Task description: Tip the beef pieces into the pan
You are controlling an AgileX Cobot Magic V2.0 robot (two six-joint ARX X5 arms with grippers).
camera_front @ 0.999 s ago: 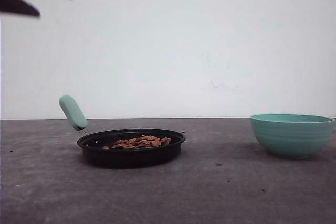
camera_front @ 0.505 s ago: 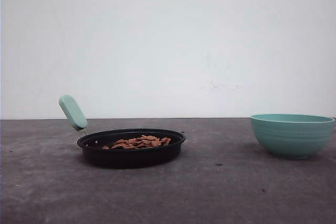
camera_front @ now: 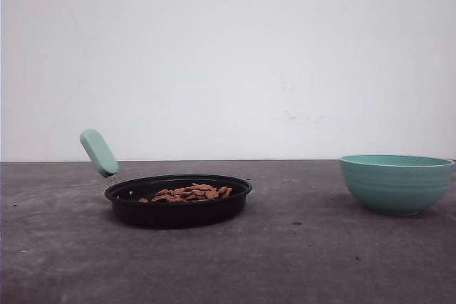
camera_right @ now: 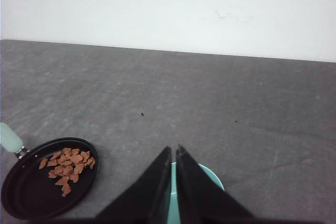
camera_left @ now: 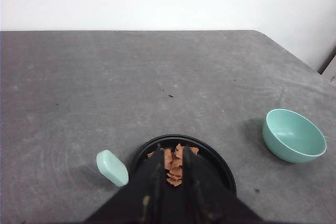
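The beef pieces [camera_front: 189,192] lie in a low heap inside the pan [camera_front: 178,201], which sits on the bench [camera_front: 285,261] with its green handle [camera_front: 98,152] tilted upward. In its wrist view the left end effector [camera_left: 172,150] hangs above the pan, fingers nearly together, gripping nothing. The right end effector [camera_right: 174,149] hangs above the bowl [camera_right: 210,179], fingers almost touching and empty; the pan sits well apart from it.

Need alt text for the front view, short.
A shallow black pan holding a low heap of beef pieces sits left of centre on a grey table, its mint-green handle angled up. A teal bowl stands far right.
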